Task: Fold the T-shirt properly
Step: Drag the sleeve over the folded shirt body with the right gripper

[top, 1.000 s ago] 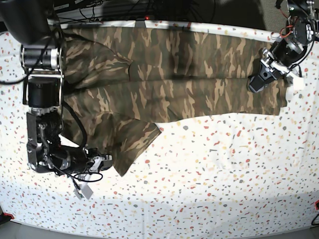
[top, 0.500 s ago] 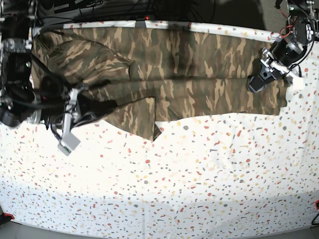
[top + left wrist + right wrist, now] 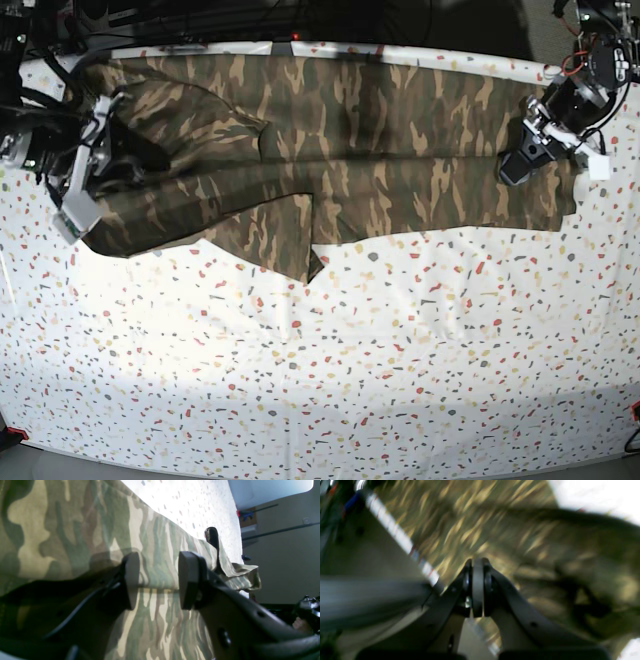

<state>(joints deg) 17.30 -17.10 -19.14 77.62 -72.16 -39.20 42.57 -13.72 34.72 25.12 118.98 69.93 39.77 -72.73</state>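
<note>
1. Across the far half of the speckled table [image 3: 380,340] lies the T-shirt [image 3: 380,140], spread lengthwise in olive, brown and tan camouflage, its near edge folded back along most of its length.
2. On the base view's left side, one sleeve flap [image 3: 270,235] lies doubled over the body, ending in a point just off the cloth's near edge.
3. The right gripper [image 3: 477,585] has its two black jaws pressed flat together (the wrist picture is smeared with blur), and nothing shows between them; it hangs over the shirt's left end in the base view [image 3: 95,160].
4. The left gripper [image 3: 158,580] stands with its jaws parted, the pads [image 3: 132,580] held above the camouflage cloth, which shows plainly in the gap between them.
5. In the base view this gripper hovers over the shirt's right end [image 3: 525,155], near the table's far right corner.
6. Beyond the left pads a fold of the shirt's edge [image 3: 240,572] stands up off the white tabletop.
</note>
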